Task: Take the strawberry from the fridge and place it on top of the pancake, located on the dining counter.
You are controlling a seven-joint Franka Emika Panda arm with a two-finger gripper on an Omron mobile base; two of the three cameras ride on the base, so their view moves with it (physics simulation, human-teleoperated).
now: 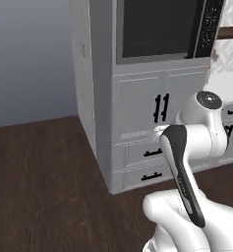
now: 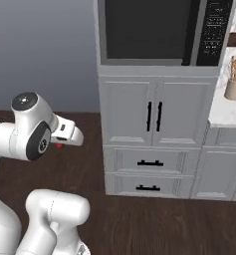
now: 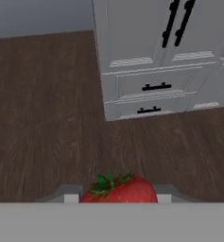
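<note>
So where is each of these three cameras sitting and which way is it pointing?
Left base view: behind the arm on its left, facing the grey cabinets.
Right base view: behind on its right, facing the same cabinets and the microwave; the arm rises at lower left.
Hand view: on the hand, looking down over the wood floor; the claw is shut on the strawberry.

No text, label, brand or number can be read. The oven's control panel (image 2: 213,31), far right above the cabinets, carries rows of small pale marks, too blurred to make out as letters or figures.
</note>
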